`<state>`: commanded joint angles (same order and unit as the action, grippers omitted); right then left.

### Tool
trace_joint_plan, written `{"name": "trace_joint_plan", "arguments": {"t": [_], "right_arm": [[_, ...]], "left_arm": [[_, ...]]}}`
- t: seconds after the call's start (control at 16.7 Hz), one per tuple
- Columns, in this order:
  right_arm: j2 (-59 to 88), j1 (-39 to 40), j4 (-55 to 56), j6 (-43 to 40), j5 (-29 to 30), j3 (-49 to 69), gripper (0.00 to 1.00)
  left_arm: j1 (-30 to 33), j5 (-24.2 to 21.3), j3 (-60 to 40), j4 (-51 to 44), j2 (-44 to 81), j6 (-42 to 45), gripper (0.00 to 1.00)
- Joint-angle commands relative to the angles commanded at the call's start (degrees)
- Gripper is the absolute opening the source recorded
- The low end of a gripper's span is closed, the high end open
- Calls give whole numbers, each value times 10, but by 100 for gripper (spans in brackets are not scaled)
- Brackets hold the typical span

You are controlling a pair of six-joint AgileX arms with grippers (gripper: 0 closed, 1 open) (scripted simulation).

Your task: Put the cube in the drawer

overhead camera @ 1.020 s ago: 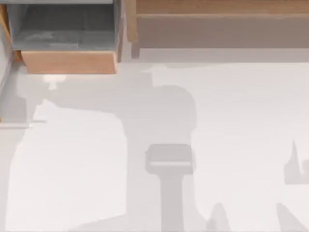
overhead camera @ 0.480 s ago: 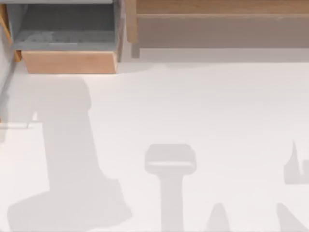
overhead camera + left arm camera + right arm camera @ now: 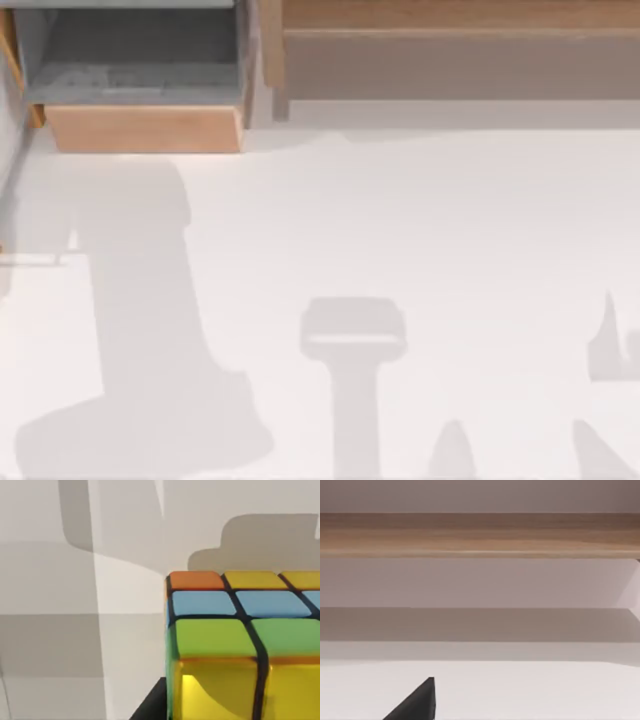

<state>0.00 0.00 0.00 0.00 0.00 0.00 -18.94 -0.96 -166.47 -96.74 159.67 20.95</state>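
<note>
The drawer (image 3: 140, 95) stands open at the upper left of the top view beside the long wooden shelf (image 3: 450, 40), while the cube (image 3: 245, 645) looms at the lower right of the left wrist view over the white table (image 3: 400, 250); finger states cannot be told.

Wood, grey lining, glossy stickers, matt white table

The drawer (image 3: 140, 128) has a light wooden front panel with a smooth, faintly grained finish and a flat grey, matt inside. The long shelf (image 3: 450, 30) beside it is the same pale wood, its streaked grain plain in the right wrist view (image 3: 480, 535). The cube (image 3: 240, 645) looks like plastic: smooth stickers between dark grid lines, the yellow face glossy with a bright highlight, the green, blue and orange ones duller. The table (image 3: 450, 250) is plain white, smooth and matt.
</note>
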Motion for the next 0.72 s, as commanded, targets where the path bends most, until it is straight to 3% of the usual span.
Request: {"name": "trace_joint_plan", "arguments": {"t": [0.6, 0.72], "right_arm": [[0, 0, 0, 0, 0, 0, 100], [0, 0, 0, 0, 0, 0, 100]], "left_arm": [[0, 0, 0, 0, 0, 0, 98], [0, 0, 0, 0, 0, 0, 100]]}}
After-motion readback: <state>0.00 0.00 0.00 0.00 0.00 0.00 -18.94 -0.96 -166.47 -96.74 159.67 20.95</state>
